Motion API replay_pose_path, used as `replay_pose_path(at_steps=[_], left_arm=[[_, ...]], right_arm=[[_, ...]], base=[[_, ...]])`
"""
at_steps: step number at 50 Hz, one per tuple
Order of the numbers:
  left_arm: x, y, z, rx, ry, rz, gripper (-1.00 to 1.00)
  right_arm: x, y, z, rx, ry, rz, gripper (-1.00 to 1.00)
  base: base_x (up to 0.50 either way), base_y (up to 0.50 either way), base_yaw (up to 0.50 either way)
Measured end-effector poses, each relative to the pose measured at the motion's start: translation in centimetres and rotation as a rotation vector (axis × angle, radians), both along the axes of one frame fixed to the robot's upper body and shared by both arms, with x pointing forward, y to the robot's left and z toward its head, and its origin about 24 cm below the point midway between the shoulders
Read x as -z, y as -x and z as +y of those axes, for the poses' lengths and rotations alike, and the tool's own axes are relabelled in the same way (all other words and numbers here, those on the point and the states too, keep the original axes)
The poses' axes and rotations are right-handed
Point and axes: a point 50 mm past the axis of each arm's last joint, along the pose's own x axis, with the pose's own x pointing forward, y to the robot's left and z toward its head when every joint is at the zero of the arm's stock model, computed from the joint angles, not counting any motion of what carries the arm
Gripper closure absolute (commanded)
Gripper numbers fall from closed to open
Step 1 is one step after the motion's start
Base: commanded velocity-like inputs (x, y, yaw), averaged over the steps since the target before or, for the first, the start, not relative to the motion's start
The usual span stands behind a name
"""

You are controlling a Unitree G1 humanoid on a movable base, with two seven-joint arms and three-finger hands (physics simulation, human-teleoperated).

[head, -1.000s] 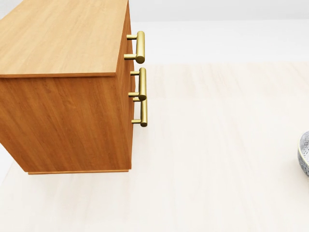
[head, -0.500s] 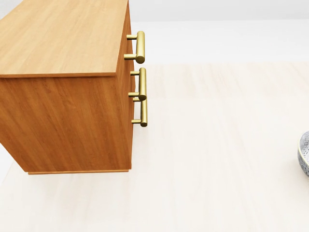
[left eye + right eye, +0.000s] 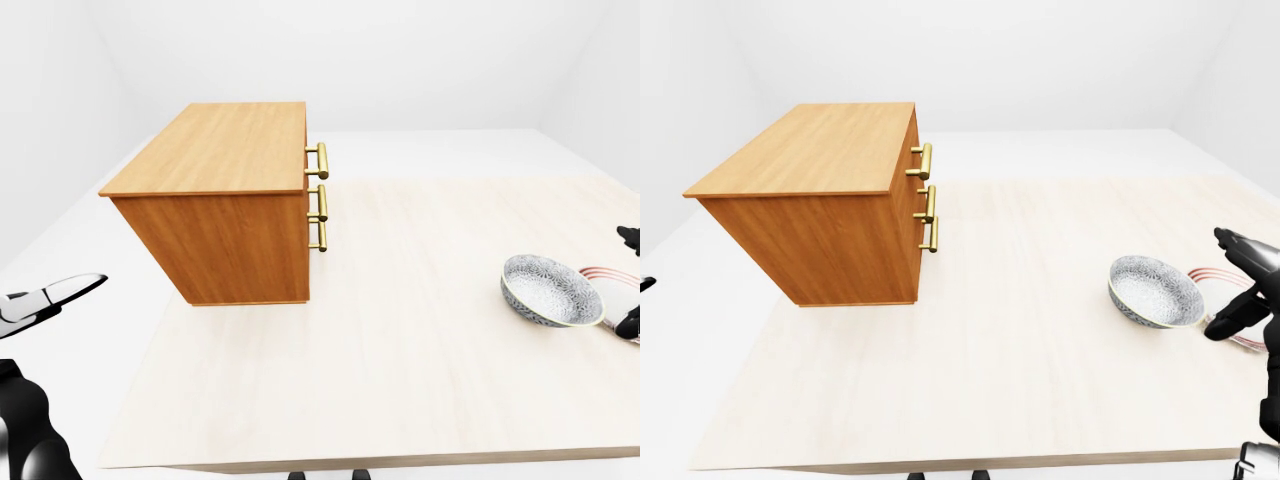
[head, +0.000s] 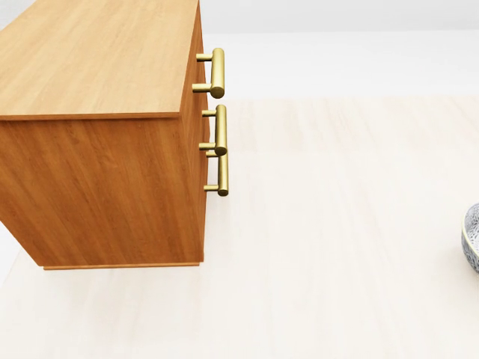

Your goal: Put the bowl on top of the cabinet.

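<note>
A blue-and-white patterned bowl [image 3: 1155, 291] rests on the pale wooden table [image 3: 1000, 330] at the right of the right-eye view; only a sliver of the bowl [image 4: 471, 238] shows at the head view's right edge. The wooden cabinet [image 3: 230, 200] stands at the table's left, its flat top [image 4: 90, 52] bare and its brass handles [image 4: 218, 72] facing right. My right hand [image 3: 1216, 283] is open just right of the bowl, fingers spread and not touching it. My left hand [image 3: 55, 295] hovers off the table's left side, low in the left-eye view, fingers stretched out and holding nothing.
A white plate with red rings [image 3: 612, 281] lies on the table right of the bowl, partly under its rim. White floor and walls surround the table. The table's near edge [image 3: 400, 462] runs along the bottom of the eye views.
</note>
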Motion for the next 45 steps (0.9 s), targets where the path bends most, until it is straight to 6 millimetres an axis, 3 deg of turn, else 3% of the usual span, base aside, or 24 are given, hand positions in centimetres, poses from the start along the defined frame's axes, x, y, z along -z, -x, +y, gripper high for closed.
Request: replay_pose_path(at_steps=[7,16,45], left_arm=[[0.0,0.0,0.0,0.001,-0.001,-0.001,-1.0],[-0.2,0.1,0.0,-0.002,-0.003,-0.008,-1.0],[-0.1,0.0,0.1,-0.004,0.002,-0.005,-1.0]], right_arm=[[0.8,0.2,-1.0,0.039,-0.005,0.134,-1.0],[1.8,-0.4,-0.8,0.045,-0.005,0.23,-1.0],[3.1,-4.7,3.2,-0.062,0.062,0.349,-1.0]], base=[[0.0,0.0,0.0],[0.0,0.0,0.0],[0.0,0.0,0.0]])
